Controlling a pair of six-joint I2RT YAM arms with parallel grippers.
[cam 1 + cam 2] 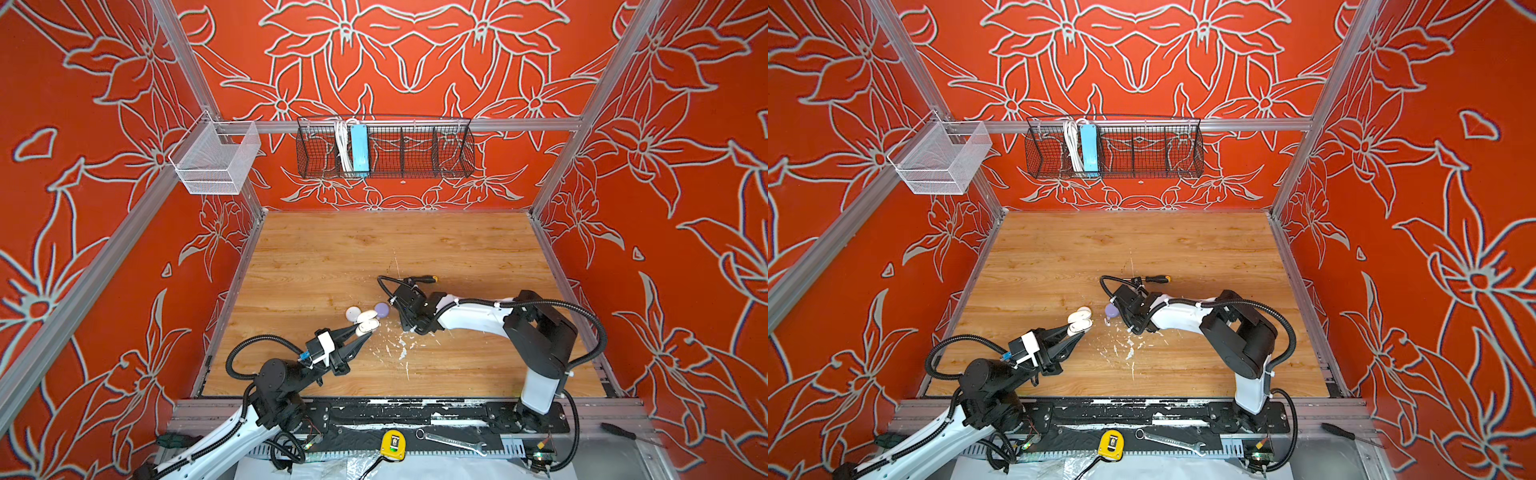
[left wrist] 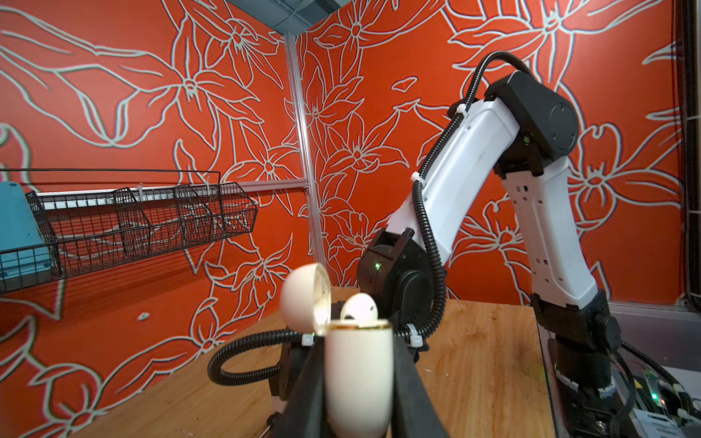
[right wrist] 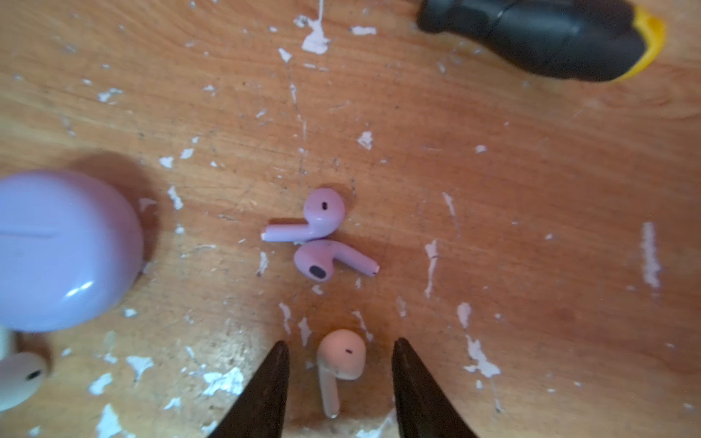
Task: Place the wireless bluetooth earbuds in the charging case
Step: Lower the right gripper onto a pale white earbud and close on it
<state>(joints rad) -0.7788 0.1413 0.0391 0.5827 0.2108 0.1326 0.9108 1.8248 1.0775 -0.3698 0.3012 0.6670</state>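
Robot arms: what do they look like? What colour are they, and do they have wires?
The left arm and right arm have smooth white shells and chunky black joints. A black ribbed cable runs along each, fastened with white ties. The left gripper and right gripper each have two black fingers tapering to points. A tiny green light glows on the right arm.

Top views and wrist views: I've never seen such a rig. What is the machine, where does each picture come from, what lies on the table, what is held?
Two robot arms with two-fingered grippers work on a wooden table. Both top views look down from two overhead cameras; each wrist view comes from a camera on an arm. The left gripper is shut on an open white case with one white earbud in it. The right gripper, jaws open, straddles a loose white earbud. Nearby lie two lilac earbuds, a lilac case and a screwdriver.
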